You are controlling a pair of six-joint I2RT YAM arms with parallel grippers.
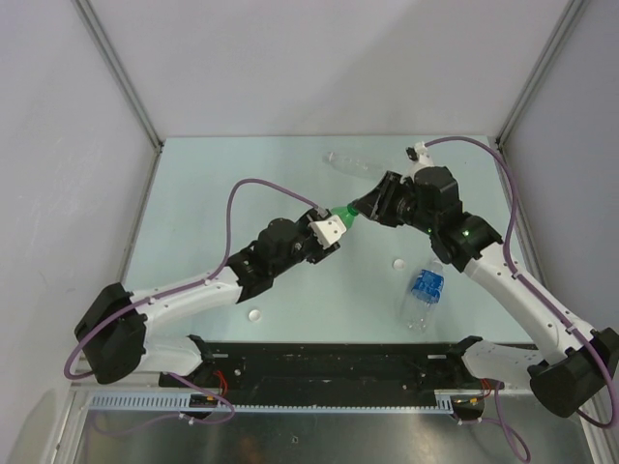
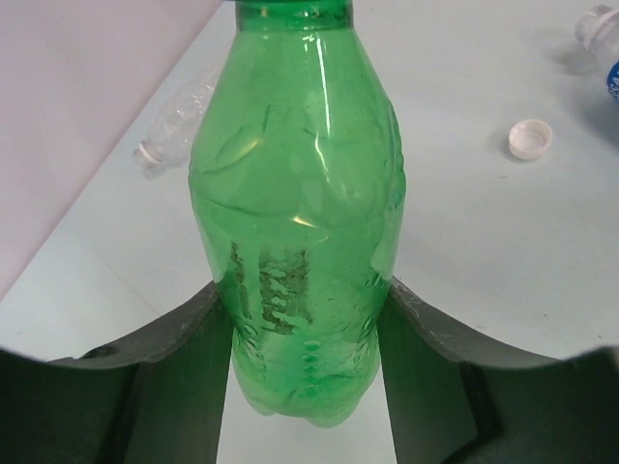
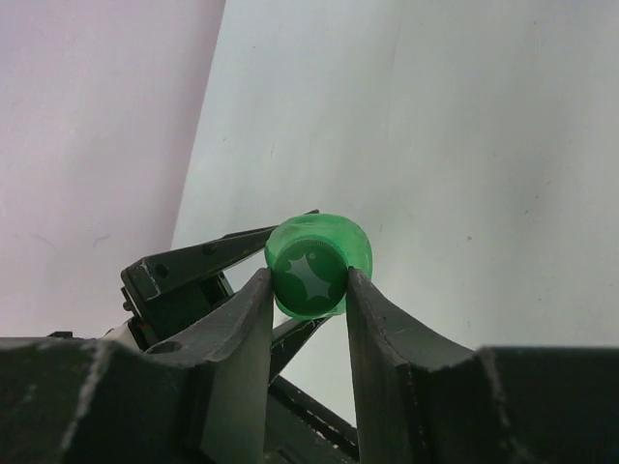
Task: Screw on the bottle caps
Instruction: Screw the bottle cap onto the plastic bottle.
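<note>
My left gripper [image 1: 332, 228] [image 2: 305, 372] is shut on the base end of the translucent green bottle [image 1: 347, 215] [image 2: 295, 222], held off the table with its neck pointing toward the right arm. My right gripper [image 1: 370, 205] [image 3: 308, 282] is shut on the green cap [image 3: 309, 274], which sits at the bottle's mouth. The bottle's green shoulder [image 3: 338, 237] shows just behind the cap. How far the cap is threaded on I cannot tell. One white cap [image 1: 397, 262] [image 2: 530, 138] lies on the table, open side up. Another white cap [image 1: 255, 314] lies near the left arm.
A clear unlabelled bottle [image 1: 350, 163] [image 2: 174, 126] lies on its side at the back of the table. A clear bottle with a blue label [image 1: 423, 293] [image 2: 607, 43] lies at the front right, under the right arm. Walls enclose the table on three sides.
</note>
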